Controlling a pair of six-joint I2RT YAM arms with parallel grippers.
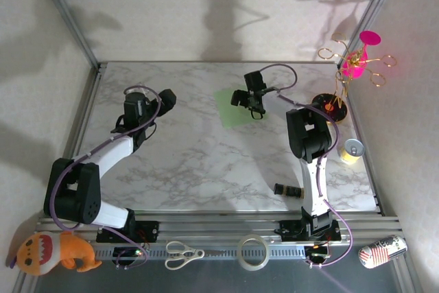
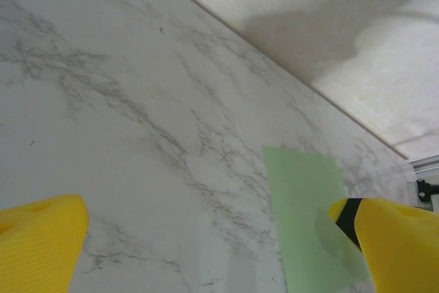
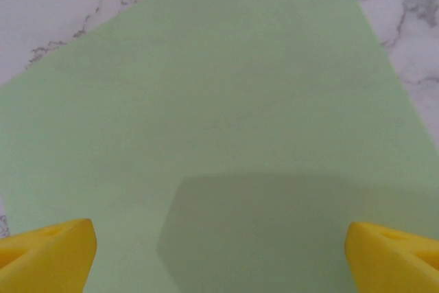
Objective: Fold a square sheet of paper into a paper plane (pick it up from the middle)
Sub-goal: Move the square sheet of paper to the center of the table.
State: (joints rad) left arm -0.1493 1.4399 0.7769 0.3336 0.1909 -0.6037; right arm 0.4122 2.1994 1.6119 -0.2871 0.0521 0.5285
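Observation:
The square sheet of paper [image 1: 230,109] is light green and lies flat on the marble table [image 1: 192,162], towards the back centre. My right gripper [image 1: 247,101] hangs directly over its right part, pointing down. In the right wrist view the sheet of paper [image 3: 219,101] spreads under the open right gripper [image 3: 219,255], whose yellow fingertips [image 3: 48,252] stand wide apart with nothing between them. My left gripper [image 1: 167,99] is open at the left, well clear of the sheet. In the left wrist view the paper [image 2: 305,217] lies off to the right, partly behind the right yellow fingertip [image 2: 398,245].
A pink and gold ornament stand [image 1: 353,66] and a can [image 1: 352,150] stand at the right edge. A small dark object [image 1: 289,190] lies near the right arm's base. Scissors [image 1: 184,254], a tape roll [image 1: 252,252], a plush toy [image 1: 55,252] and another can [image 1: 383,250] lie along the front rail.

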